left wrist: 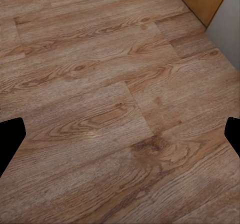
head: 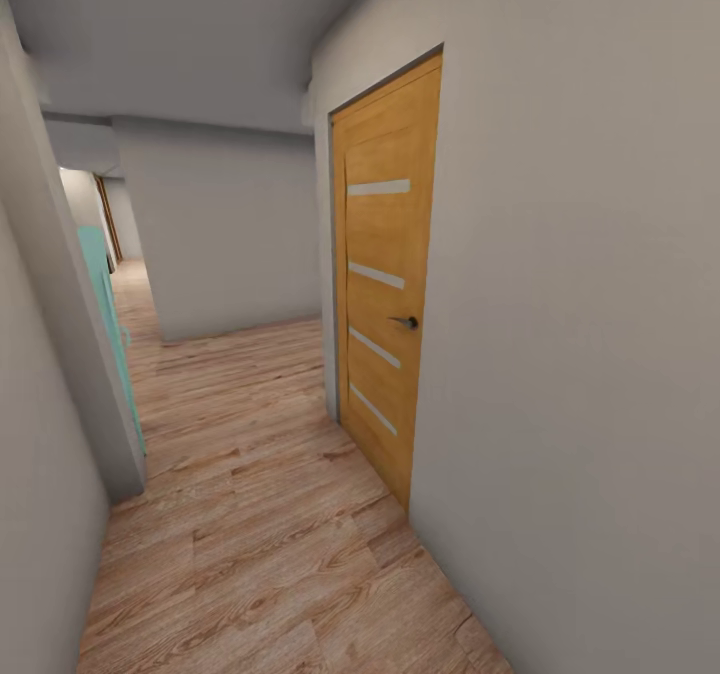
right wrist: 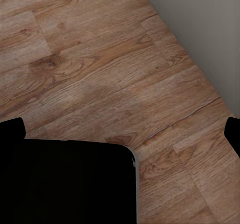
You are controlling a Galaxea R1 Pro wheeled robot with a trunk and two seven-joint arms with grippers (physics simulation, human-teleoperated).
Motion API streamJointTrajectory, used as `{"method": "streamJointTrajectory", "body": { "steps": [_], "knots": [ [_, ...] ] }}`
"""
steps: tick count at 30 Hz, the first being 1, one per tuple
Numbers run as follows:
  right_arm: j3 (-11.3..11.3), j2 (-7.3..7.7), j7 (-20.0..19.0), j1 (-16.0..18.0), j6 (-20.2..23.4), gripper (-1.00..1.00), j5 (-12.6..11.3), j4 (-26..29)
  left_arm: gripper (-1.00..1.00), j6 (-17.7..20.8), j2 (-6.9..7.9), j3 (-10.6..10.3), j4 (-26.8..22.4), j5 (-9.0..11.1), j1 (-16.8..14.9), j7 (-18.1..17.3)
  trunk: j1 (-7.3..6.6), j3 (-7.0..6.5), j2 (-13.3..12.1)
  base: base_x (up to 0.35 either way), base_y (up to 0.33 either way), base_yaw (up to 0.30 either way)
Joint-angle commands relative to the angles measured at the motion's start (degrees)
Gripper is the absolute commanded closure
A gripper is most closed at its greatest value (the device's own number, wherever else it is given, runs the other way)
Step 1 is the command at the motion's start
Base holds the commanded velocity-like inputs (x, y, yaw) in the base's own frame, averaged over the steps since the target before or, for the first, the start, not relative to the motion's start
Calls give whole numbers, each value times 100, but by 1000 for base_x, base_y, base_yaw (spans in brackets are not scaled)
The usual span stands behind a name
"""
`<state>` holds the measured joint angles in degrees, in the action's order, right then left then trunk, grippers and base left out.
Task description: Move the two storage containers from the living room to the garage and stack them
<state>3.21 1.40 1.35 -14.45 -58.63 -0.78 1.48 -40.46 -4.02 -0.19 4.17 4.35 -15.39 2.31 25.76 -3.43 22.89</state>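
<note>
- The head camera is looking down a hallway with a wood-plank floor (head: pixel 260 514) and grey walls (head: pixel 580 354).
- A closed wooden door (head: pixel 385 304) with four pale slits and a dark handle (head: pixel 405 322) is standing in the wall on the right.
- A teal panel (head: pixel 105 304) is showing at the left edge, beside a wall corner.
- The left claw (left wrist: pixel 120 134) is hanging over bare planks, its fingertips (left wrist: pixel 10 134) spread wide apart with nothing between them.
- The right claw (right wrist: pixel 122 131) is likewise standing open over planks, next to a grey wall; a black rounded part (right wrist: pixel 70 181) is sitting below it.
- No storage bin is lying near either claw in these views.
</note>
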Motion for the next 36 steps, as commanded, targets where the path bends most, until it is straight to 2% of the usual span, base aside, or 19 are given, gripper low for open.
{"method": "streamJointTrajectory", "body": {
  "steps": [1, 5, 14, 26, 36],
  "knots": [
    [30, 1, 14, -5, -3, -100, -10, 10, -100, -32, -2, -7, 23, 31, -7, -3, 2, 0, 3, 0, 0, 0],
    [30, 0, 16, -5, -6, -100, -10, 10, -100, -32, -2, -5, 23, 31, -7, -3, 2, 0, 3, 76, 0, 0],
    [30, 0, 25, -5, -9, -100, -18, 10, -100, -32, -2, -7, 23, 31, -7, -3, 2, 0, 3, 269, 0, 0],
    [30, 0, 19, -5, -9, -100, -12, 10, -100, -32, 5, -7, 23, 31, -7, 5, 2, 0, 3, 27, 0, 1],
    [30, 0, 23, -5, -9, -100, -12, 25, -100, -35, -2, -7, 23, 31, -7, -2, 2, 0, 3, 0, 0, 226]
  ]
}}
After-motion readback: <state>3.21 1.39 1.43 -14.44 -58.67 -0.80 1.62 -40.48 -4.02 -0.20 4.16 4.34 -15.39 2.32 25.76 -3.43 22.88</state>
